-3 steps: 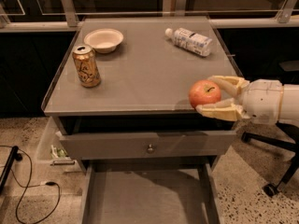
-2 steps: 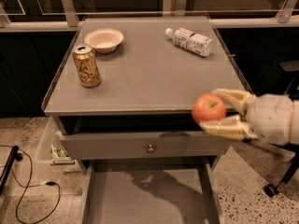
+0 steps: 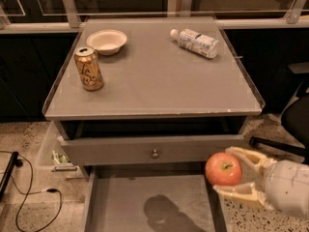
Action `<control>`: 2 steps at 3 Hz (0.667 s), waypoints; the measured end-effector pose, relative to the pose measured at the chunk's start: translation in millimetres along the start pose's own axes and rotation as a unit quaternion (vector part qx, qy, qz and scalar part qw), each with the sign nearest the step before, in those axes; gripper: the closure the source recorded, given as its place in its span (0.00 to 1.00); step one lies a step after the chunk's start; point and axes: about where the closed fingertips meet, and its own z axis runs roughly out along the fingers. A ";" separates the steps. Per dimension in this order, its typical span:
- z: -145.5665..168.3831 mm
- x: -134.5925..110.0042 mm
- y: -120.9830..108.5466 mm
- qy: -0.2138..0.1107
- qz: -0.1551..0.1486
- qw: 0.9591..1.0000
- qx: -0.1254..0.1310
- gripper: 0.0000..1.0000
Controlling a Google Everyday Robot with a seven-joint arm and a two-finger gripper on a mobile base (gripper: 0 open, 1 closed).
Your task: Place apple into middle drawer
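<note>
The red-orange apple (image 3: 223, 168) is held between the cream fingers of my gripper (image 3: 232, 172), which reaches in from the lower right. The apple hangs over the right side rail of the open middle drawer (image 3: 120, 204), a wide shallow grey tray pulled out below the grey drawer front with a round metal knob (image 3: 155, 153). The apple's shadow falls on the drawer floor. The gripper is below the level of the table top.
On the grey table top (image 3: 159, 76) stand a gold can (image 3: 89, 68) and a cream bowl (image 3: 106, 41) at the left, and a plastic bottle (image 3: 194, 42) lies at the back right. A black chair base (image 3: 285, 129) is at the right. Cables (image 3: 29, 197) lie on the floor at the left.
The gripper has carried the apple down from the table's front right edge, past the drawer front, to beside the open drawer's right rail.
</note>
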 end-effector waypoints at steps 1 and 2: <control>29.0 41.7 9.0 0.033 -0.028 0.999 -0.024 1.00; 73.7 70.6 12.3 0.063 -0.061 0.994 -0.066 1.00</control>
